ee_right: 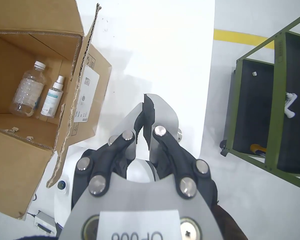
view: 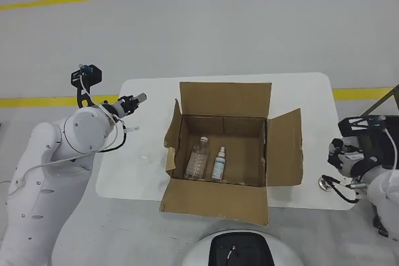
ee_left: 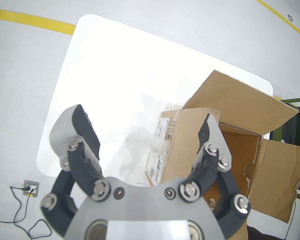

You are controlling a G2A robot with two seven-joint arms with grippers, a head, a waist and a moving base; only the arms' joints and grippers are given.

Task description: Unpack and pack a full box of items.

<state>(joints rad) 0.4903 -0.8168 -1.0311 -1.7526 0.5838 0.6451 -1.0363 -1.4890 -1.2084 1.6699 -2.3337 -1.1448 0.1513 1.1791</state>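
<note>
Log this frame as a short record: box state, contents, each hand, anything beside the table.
box: cardboard box, flaps open, on the white table
contents: clear plastic bottle and small spray bottle, lying side by side on the box floor
left hand: open, empty, beside the box
right hand: shut, holding nothing, on the box's other side
beside table: green cart with black bins

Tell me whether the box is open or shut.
Open. The box has all four flaps folded outward, and a bottle and a spray bottle lie in plain sight on its floor.
</note>
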